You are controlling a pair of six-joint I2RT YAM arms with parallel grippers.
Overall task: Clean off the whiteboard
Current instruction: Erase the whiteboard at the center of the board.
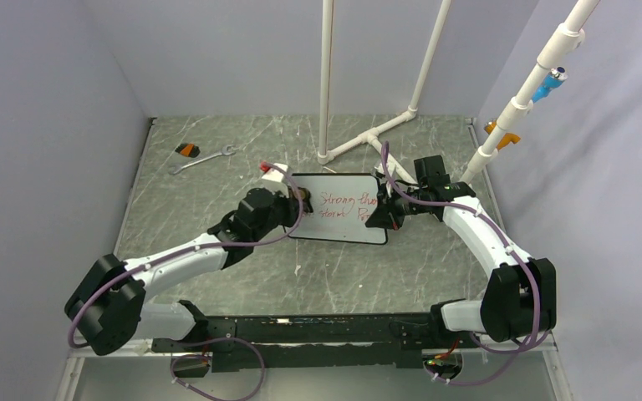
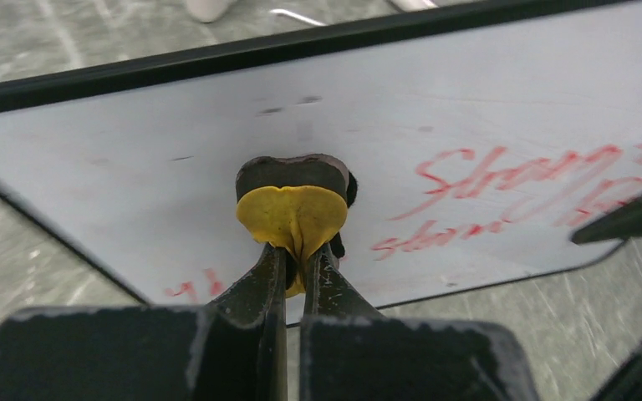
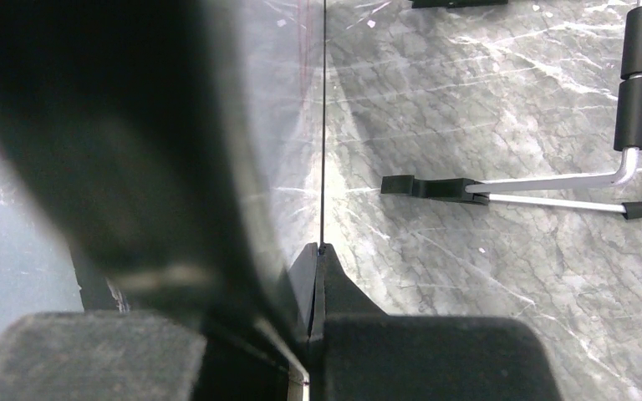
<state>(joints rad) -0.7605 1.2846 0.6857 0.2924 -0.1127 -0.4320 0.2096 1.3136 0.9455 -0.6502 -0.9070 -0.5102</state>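
The whiteboard (image 1: pixel 334 227) is white inside a thin black frame, with red handwriting toward its 3 o'clock side. The eraser (image 2: pixel 292 205) is yellow against a dark brown-black pad. The table (image 1: pixel 217 192) is grey-green, veined white like marble. Near its 10 o'clock lie an orange-and-black piece (image 1: pixel 187 149) and a silver wrench (image 1: pixel 202 159). The left arm (image 1: pixel 175 259) and right arm (image 1: pixel 476 221) are white and black, with purple cables (image 1: pixel 384 154).

Grey marbled table (image 1: pixel 217 171); pale lilac walls (image 1: pixel 50 125) around.
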